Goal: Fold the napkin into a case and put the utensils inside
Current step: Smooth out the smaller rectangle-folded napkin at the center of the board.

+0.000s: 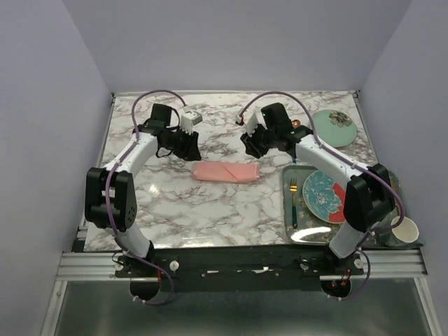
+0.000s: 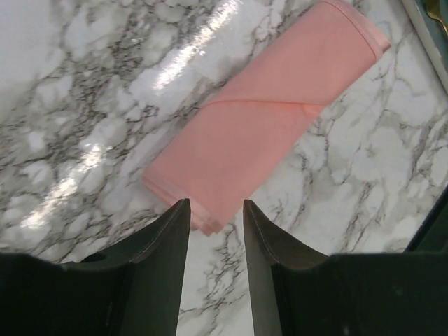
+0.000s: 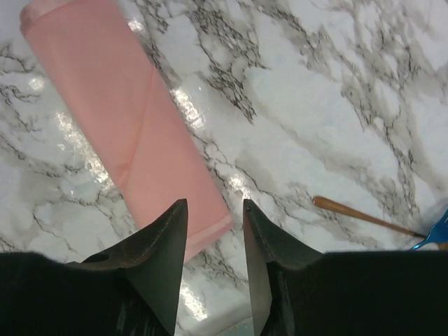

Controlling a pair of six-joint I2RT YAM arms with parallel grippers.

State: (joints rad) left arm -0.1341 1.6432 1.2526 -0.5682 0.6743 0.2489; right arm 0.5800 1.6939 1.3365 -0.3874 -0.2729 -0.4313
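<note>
The napkin lies folded as a narrow pink case [image 1: 225, 171] in the middle of the marble table. My left gripper [image 1: 187, 145] hovers just behind its left end, jaws open and empty; in the left wrist view the case [image 2: 266, 133] stretches away from the left gripper [image 2: 215, 204]. My right gripper [image 1: 253, 145] hangs open over the right end, seen as the case [image 3: 133, 126] just ahead of the right gripper [image 3: 215, 203]. A copper spoon handle [image 3: 364, 217] lies on the table to the right, and a blue utensil end [image 3: 435, 236] peeks in at the edge.
A metal tray [image 1: 288, 210] at the right holds a flowered plate [image 1: 323, 196] and a gold-headed fork with a teal handle [image 1: 294, 203]. A pale green dish [image 1: 334, 127] sits at the back right. A white cup [image 1: 406, 231] stands at the near right corner.
</note>
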